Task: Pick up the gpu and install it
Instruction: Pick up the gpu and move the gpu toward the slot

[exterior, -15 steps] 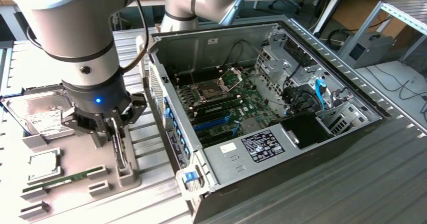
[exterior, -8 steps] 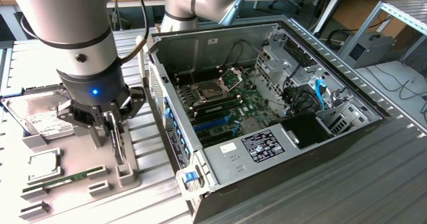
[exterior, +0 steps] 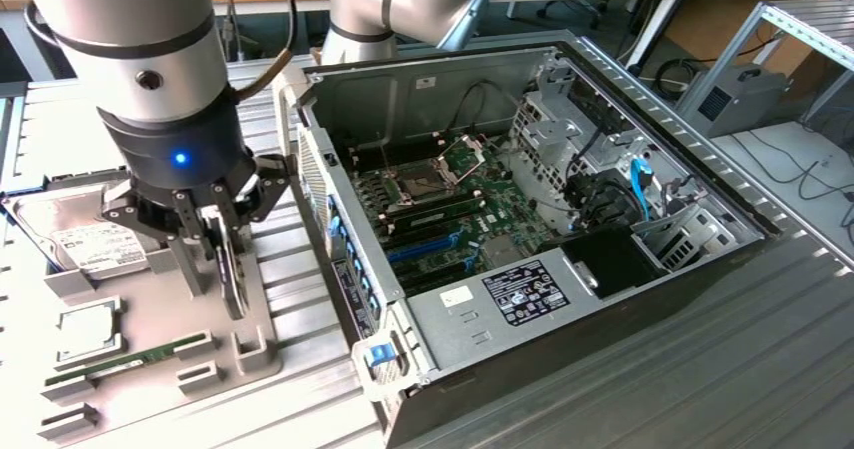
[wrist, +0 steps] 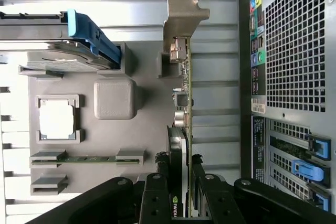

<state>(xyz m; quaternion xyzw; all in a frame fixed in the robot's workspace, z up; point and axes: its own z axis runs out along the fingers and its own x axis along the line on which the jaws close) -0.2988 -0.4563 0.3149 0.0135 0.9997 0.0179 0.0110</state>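
Pick-up step, I'm judging. The gripper (exterior: 220,254) (wrist: 181,203) is pinching the gpu (exterior: 238,281) (wrist: 178,145) narrowly across both faces. The card is hanging from the gripper, clear of its holder, above the grey tray (exterior: 160,319), beside the open computer case (exterior: 534,319). I'm expecting it to need a straight, level lift. Everything is sitting on a ribbed metal table (exterior: 747,369), with desks and cables behind.

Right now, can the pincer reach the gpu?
Probably yes. The pincer is right at the gpu, which it holds above the grey tray, and nothing sits between them.
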